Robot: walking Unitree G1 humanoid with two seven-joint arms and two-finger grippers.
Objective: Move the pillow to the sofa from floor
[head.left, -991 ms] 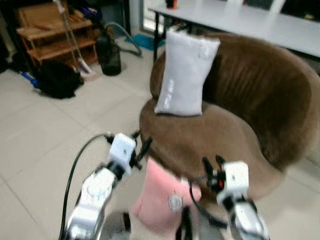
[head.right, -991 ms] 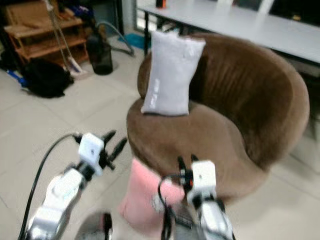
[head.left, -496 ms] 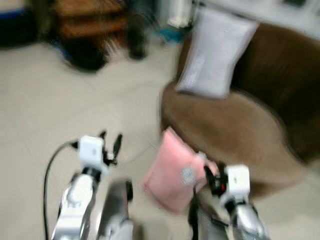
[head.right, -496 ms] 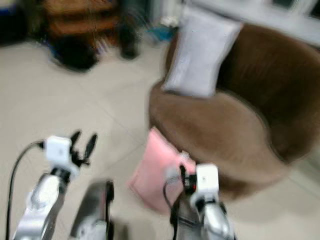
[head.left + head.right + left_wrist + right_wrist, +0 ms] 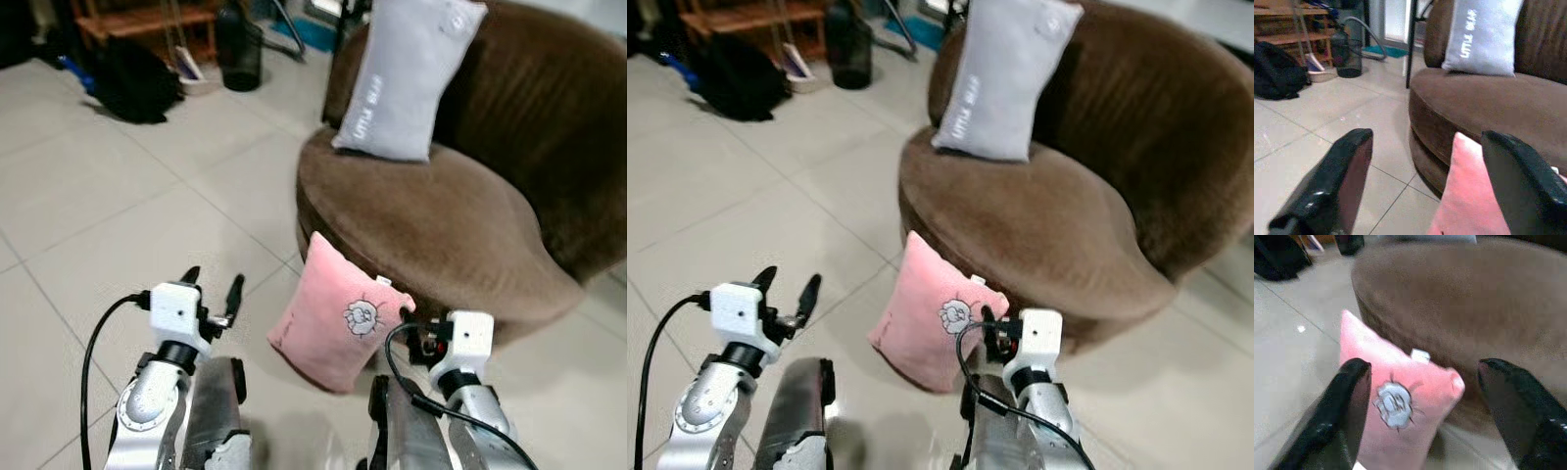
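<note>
A pink pillow (image 5: pixel 338 313) with a small cartoon patch stands on the tiled floor, leaning against the front of the round brown sofa (image 5: pixel 441 215). A grey pillow (image 5: pixel 407 78) is propped on the sofa seat against its backrest. My left gripper (image 5: pixel 213 286) is open, held above the floor to the left of the pink pillow and apart from it. My right gripper (image 5: pixel 1423 366) is open just in front of the pink pillow (image 5: pixel 1396 387), with its fingers (image 5: pixel 1347 406) spread wider than the pillow's upper corner. Nothing is held.
A black bag (image 5: pixel 132 88), a dark bin (image 5: pixel 240 49) and a wooden shelf (image 5: pixel 147 15) stand at the far left. Open tiled floor (image 5: pixel 118 215) stretches left of the sofa.
The camera swung and has now steadied, looking further down, so the blur is gone. The pink pillow still leans on the sofa. Both grippers stay open.
</note>
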